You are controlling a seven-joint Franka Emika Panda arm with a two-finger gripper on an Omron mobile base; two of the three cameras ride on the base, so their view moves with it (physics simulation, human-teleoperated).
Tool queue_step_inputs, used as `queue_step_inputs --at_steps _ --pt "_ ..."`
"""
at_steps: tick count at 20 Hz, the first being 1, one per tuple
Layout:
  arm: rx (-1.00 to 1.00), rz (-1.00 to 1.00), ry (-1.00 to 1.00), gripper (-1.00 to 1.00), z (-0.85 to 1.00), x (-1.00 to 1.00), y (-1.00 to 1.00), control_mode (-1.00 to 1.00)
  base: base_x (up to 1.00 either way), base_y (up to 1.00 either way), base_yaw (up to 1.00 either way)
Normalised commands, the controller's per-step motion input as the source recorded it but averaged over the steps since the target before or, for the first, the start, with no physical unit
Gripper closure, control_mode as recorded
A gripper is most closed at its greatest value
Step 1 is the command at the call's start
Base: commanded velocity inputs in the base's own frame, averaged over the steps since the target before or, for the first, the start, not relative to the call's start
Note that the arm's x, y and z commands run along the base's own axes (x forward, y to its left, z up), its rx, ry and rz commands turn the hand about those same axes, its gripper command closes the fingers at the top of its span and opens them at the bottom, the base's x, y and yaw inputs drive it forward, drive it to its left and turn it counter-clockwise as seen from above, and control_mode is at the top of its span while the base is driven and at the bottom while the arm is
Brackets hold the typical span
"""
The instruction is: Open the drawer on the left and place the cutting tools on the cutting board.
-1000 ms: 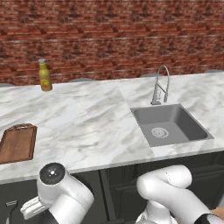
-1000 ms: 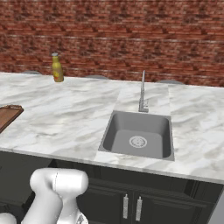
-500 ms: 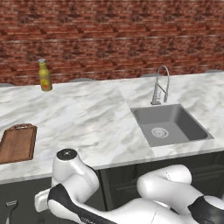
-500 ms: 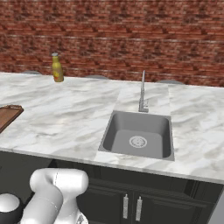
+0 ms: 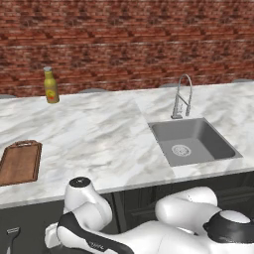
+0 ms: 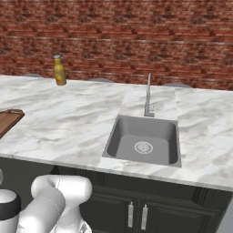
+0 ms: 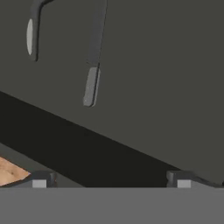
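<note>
Hand view: gripper [image 7: 111, 181] low, jaws spread wide, nothing between them. Two dark fingertips [image 7: 41, 179] rise at the bottom, well apart. Beyond them, the dark flat floor of the open drawer [image 7: 175, 87].

Two cutting tools lie on that floor, toward the top left of this view, well ahead of the fingertips and not touching them:
- knife [image 7: 93, 57], dark part toward the upper edge, grey part nearer the gripper, roughly in line with the gap between the fingers but closer to the left one;
- second tool [image 7: 31, 33], further left, beside the knife and apart from it, partly cut off by the upper edge.

A dark band crosses the view between the tools and the fingertips. What it is cannot be told.

Left base view: cutting board [image 5: 20, 161] lies flat on the marble counter [image 5: 99, 139] at the far left, handle slot at its far end. A grey wide-headed utensil [image 5: 11, 237] shows below the counter edge, lower left, beside the arm's white wrist.

Also on the counter: yellow bottle [image 5: 50, 85] near the brick wall, sink [image 5: 193, 144] with faucet [image 5: 181, 96] to the right. Right base view: board corner at the left edge.
</note>
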Motion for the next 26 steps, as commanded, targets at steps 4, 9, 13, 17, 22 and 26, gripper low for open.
queue_step_inputs --at_steps 4,9,13,17,22,26 --pt "0.0 0.0 0.01 -1.0 -0.3 -0.42 0.0 -1.0 0.0 0.0 0.0" --pt "0.0 0.0 0.0 -1.0 -0.26 -0.29 0.0 -1.0 0.0 0.0 0.0" --pt "0.0 0.0 0.0 -1.0 -0.19 -0.35 0.0 -1.0 0.0 0.0 0.0" --pt "0.0 0.0 0.0 -1.0 -0.08 -0.64 -0.04 -1.0 0.0 0.0 0.0" --pt "0.01 0.0 0.0 -1.0 0.0 -0.5 -0.06 -1.0 0.0 0.0 0.0" --pt "0.07 0.0 0.09 -1.0 -0.01 -0.73 0.0 -1.0 0.0 0.0 0.0"
